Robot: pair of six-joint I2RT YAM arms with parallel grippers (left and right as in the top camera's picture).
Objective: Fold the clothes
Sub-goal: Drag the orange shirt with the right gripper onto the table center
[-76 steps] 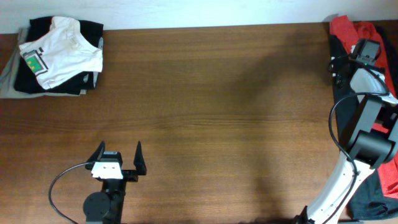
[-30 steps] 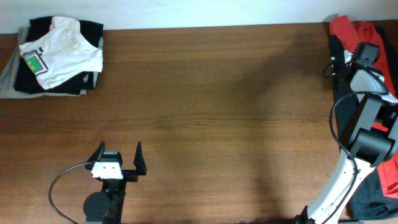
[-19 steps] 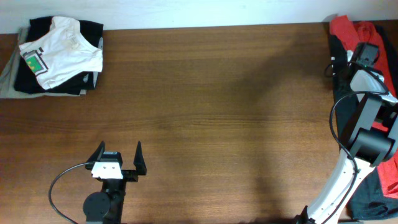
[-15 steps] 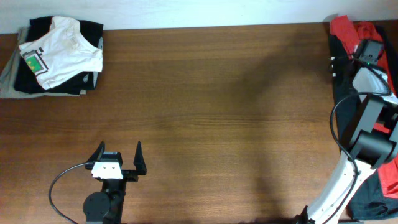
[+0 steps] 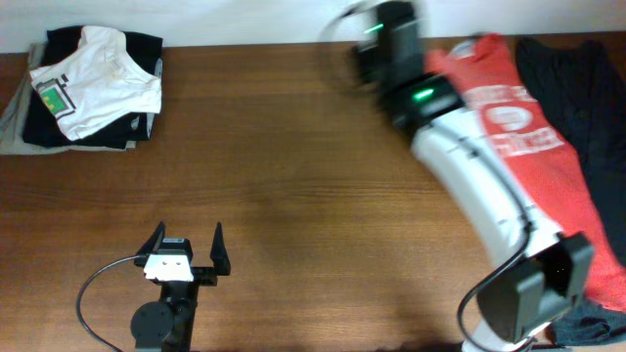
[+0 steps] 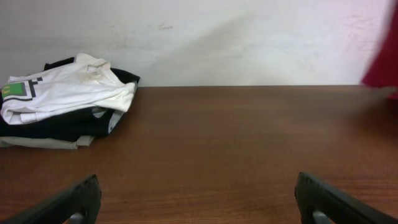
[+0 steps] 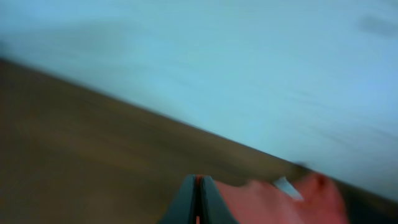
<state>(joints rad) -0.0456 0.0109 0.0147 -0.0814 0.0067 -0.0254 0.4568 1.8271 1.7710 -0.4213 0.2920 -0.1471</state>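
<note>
Two arms here, and they're doing very different things. Seen from overhead, the left gripper (image 5: 186,238) sits at roughly 7 o'clock on the brown wooden table (image 5: 293,166), fingers spread wide with nothing between them. Its own wrist camera shows the two dark fingertips (image 6: 68,200) far apart over bare wood. The right arm is stretched all the way up to about 12 o'clock near the wall and it's badly motion-blurred. In the right wrist view the right gripper (image 7: 198,186) has its fingers pressed tight together, with red fabric running off from them toward 3 o'clock, so it looks pinched onto the cloth, though the blur makes it hard to say which edge. The red-orange short-sleeved cotton T-shirt (image 5: 528,166) hangs stretched out in the air print side up from about 1 o'clock down toward 4 o'clock, white lettering and oval logo showing, partly under the white arm. A long black garment (image 5: 582,88) lies just beside it at 2 o'clock. Over at 10 o'clock, a white shirt with a green patch (image 5: 98,83) sits on top of folded black clothing (image 5: 39,127).
</note>
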